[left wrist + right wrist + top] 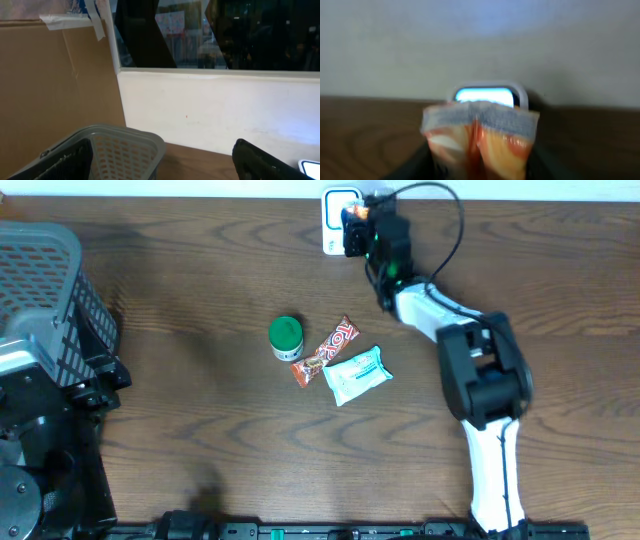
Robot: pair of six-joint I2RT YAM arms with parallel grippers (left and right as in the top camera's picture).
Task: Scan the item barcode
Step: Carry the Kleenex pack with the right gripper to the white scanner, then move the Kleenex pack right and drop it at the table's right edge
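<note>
My right gripper is shut on an orange and white snack packet, which stands upright between its dark fingers. The packet's crimped top edge sits right in front of the white scanner, whose window glows pale blue. From overhead, the scanner stands at the table's back edge with the right gripper and the packet up against it. No barcode is legible in the blur. My left gripper is open and holds nothing, facing a grey basket.
A green-lidded tub, a red candy bar and a white and green packet lie mid-table. The grey mesh basket stands at the far left by the left arm. A wall rises behind the scanner.
</note>
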